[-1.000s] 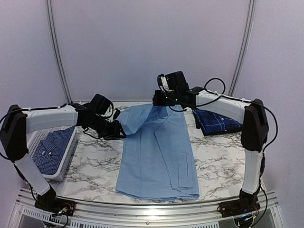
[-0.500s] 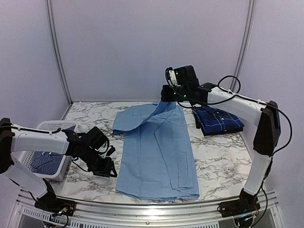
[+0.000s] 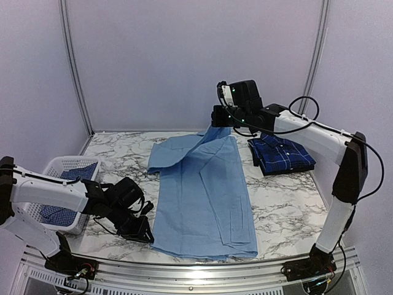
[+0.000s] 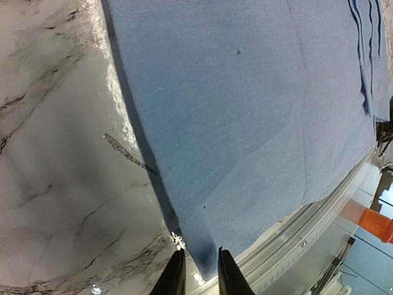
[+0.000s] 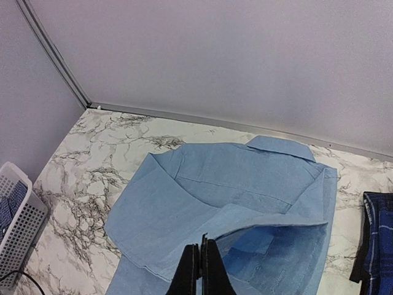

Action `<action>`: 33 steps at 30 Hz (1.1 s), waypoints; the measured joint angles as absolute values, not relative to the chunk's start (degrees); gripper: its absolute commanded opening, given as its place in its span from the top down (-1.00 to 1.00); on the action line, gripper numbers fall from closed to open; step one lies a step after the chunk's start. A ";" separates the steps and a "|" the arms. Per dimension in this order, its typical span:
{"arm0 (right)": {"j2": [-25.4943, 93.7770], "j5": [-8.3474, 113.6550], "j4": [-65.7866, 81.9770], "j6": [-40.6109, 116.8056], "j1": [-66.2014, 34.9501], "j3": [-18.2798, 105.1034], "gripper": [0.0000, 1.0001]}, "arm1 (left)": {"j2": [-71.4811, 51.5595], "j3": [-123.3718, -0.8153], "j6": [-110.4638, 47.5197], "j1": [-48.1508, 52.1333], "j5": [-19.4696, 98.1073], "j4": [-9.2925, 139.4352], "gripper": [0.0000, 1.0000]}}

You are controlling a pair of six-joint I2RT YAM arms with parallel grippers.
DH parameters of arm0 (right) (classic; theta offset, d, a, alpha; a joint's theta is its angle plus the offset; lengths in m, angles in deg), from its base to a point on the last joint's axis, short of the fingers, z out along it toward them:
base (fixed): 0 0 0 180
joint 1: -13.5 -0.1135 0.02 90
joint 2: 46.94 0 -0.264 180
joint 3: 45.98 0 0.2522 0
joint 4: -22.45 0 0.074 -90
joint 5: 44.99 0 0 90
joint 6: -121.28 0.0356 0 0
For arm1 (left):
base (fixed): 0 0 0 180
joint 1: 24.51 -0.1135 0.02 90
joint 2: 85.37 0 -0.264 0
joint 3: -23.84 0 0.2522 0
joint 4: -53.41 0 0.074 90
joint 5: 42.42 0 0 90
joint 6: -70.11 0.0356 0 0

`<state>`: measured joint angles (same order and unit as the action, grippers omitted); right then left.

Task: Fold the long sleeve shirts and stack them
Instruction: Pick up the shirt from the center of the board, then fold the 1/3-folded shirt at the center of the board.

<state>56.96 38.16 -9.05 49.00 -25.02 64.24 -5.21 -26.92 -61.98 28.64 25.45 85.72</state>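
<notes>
One light blue shirt (image 3: 202,190): right tool (image 5: 201,243) pinches its sleeve, left tool (image 4: 199,261) parted astride hem.

Lighting is even and diffuse, with a faint violet cast. A glare streak runs along the table (image 4: 55,153) beside the light blue shirt (image 4: 245,110), whose edge casts a dark shadow. The left wrist view bows at its edges, and the left fingers (image 4: 174,276) are blurred.

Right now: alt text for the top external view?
A light blue shirt lies lengthwise on a marble table, one sleeve lifted by the right pincer, while the left pincer sits low at the near left corner. A folded navy plaid shirt lies at right; a white basket holding a checked shirt stands at left.
</notes>
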 measured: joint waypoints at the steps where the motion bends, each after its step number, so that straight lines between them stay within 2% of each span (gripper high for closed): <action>1: 56.67 38.07 -9.05 48.95 -25.02 64.24 1.00 | -5.01 -26.94 -62.24 28.81 25.43 85.37 0.70; 7: 55.82 37.07 -9.55 47.88 -25.02 64.42 1.00 | -4.75 -27.73 -63.42 29.53 25.17 84.98 1.00; 16: 54.97 32.76 -12.94 44.89 -25.11 67.39 1.00 | -4.75 -31.70 -63.60 30.39 24.14 84.98 1.00; 22: 52.37 28.83 -13.31 42.00 -24.56 68.44 1.00 | -3.92 -38.79 -62.37 32.07 22.48 85.13 1.00; 33: 45.53 22.38 -13.02 37.35 -18.66 66.69 1.00 | 10.31 -55.53 -58.09 36.26 17.14 85.35 1.00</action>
<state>45.53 22.38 -13.02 37.35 -18.66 66.69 10.31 -55.53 -58.09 36.26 17.14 85.35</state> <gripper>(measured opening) 0.002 0.005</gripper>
